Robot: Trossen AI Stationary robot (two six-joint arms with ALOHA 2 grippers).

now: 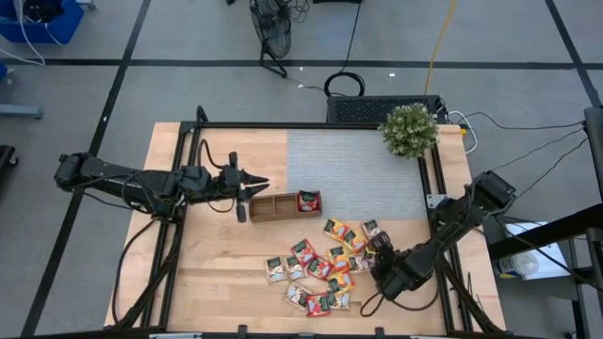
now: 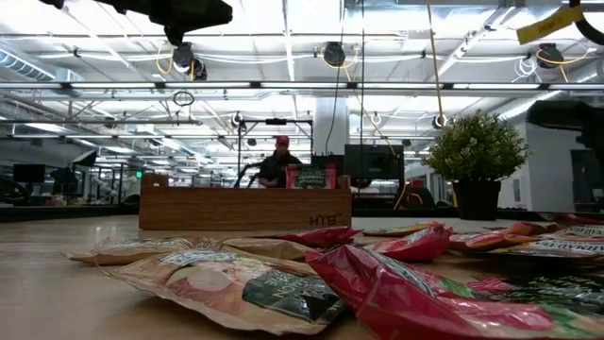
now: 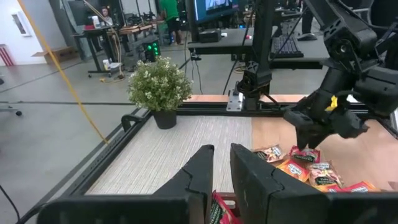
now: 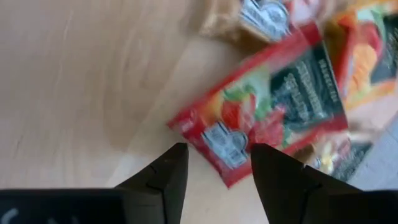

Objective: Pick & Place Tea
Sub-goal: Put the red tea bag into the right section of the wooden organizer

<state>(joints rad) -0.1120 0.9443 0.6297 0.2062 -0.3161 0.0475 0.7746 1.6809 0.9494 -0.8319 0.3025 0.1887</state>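
Tea sachets (image 1: 325, 268) in red, orange and green-and-white lie scattered in a loose heap on the pale wooden counter (image 1: 217, 282), toward its near edge and right of centre. One red sachet (image 1: 308, 201) sits apart from the heap in the right-end compartment of the long wooden tray (image 1: 273, 205); the low view shows it standing up above the tray's wall.

The right pincer (image 1: 380, 252) is down at the right edge of the heap. Its fingers are spread, and in the right wrist view they straddle the corner of a red sachet with a dark label (image 4: 267, 115) lying flat on the wood; whether they touch it cannot be told.

The left pincer (image 1: 256, 185) hangs above the left end of the tray. Its fingers stand close together with a narrow gap between them, and nothing is held.

A potted plant (image 1: 409, 130) stands at the far right corner, beside the grey mat (image 1: 353, 174).
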